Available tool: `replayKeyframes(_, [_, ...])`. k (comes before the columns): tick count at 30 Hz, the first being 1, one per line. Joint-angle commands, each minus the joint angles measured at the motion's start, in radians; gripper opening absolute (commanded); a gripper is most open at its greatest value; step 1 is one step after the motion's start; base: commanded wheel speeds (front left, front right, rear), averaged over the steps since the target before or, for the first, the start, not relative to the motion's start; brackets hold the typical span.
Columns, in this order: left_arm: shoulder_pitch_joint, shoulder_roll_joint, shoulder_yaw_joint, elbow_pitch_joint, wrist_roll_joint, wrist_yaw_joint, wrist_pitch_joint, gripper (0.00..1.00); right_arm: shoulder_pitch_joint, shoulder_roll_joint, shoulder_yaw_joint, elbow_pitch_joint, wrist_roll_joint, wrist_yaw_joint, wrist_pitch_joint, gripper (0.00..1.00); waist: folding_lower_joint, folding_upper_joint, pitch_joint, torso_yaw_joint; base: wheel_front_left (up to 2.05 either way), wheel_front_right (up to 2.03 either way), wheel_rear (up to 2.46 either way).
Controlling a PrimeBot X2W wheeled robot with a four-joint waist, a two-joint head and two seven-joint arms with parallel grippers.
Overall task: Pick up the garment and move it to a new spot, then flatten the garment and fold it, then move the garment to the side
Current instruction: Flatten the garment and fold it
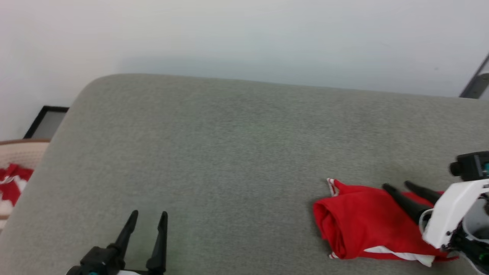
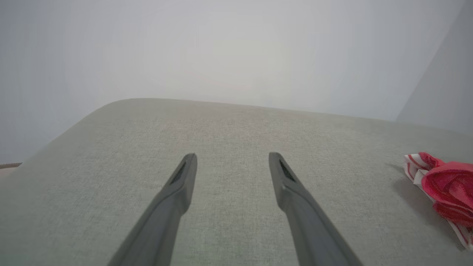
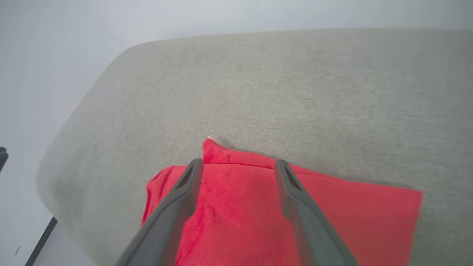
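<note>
Right gripper (image 3: 238, 164): fingers spread apart, nothing pinched between them. It sits over the garment (image 1: 359, 221), fingers angled toward the robot's left across the top of the red fabric. Can't tell whether the tips touch the cloth or hang just above it.

Left gripper (image 1: 149, 214): fingers also spread, nothing in them, over bare surface at the lower left of the head view, well apart from the garment.

Garment is a compact folded bundle lying on the grey upholstered surface (image 1: 229, 152), on the robot's right side and near the front edge. Top layer is flat and plain red in the right wrist view. The left end is rolled over into a thick fold, with a small striped white corner poking out at the far-left tip. A plain white band shows along the near edge, plus a bit of white inner fabric at the near-right corner.

Left wrist view catches the rolled end at its right border — red folds with striped white trim.

Off the surface's left edge: a smaller red-and-white cloth (image 1: 11, 183) on something pale pink.
</note>
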Motion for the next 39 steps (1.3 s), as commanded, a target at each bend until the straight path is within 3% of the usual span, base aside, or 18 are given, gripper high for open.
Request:
replayKeyframes(1, [0.004, 0.001, -0.006, 0.002, -0.002, -0.003, 0.000, 1.00, -0.007, -0.016, -0.007, 0.015, 0.005, -0.001, -0.030, 1.00, 0.0000, -0.0001, -0.010, -0.030, 0.00, 0.00, 0.00])
replayKeyframes(8, [0.004, 0.006, -0.010, 0.020, -0.025, -0.003, 0.000, 1.00, -0.015, -0.037, 0.023, 0.097, -0.020, -0.001, -0.265, 1.00, 0.0000, -0.0001, -0.028, -0.090, 0.00, 0.00, 0.00])
replayKeyframes(14, [-0.003, -0.003, 0.037, 0.048, -0.054, -0.003, 0.000, 1.00, -0.032, -0.006, 0.048, 0.198, -0.083, -0.001, -0.553, 1.00, 0.0000, -0.0001, -0.041, -0.132, 0.00, 0.00, 0.00])
replayKeyframes(20, [0.002, -0.004, 0.076, 0.050, -0.043, -0.003, 0.000, 1.00, -0.005, 0.014, 0.078, 0.291, -0.178, -0.001, -0.755, 1.00, 0.0000, -0.0001, -0.063, -0.133, 0.00, 0.00, 0.00])
replayKeyframes(28, [0.053, 0.002, 0.090, 0.016, -0.010, -0.003, 0.000, 1.00, 0.087, 0.080, 0.011, 0.284, -0.256, -0.001, -0.807, 1.00, 0.0000, -0.0001, -0.097, -0.101, 0.00, 0.00, 0.00])
replayKeyframes(39, [0.149, 0.003, 0.096, -0.056, 0.023, -0.003, 0.000, 1.00, 0.286, 0.132, -0.190, 0.113, -0.326, -0.001, -0.809, 1.00, 0.0000, -0.0001, -0.117, -0.063, 0.00, 0.00, 0.00])
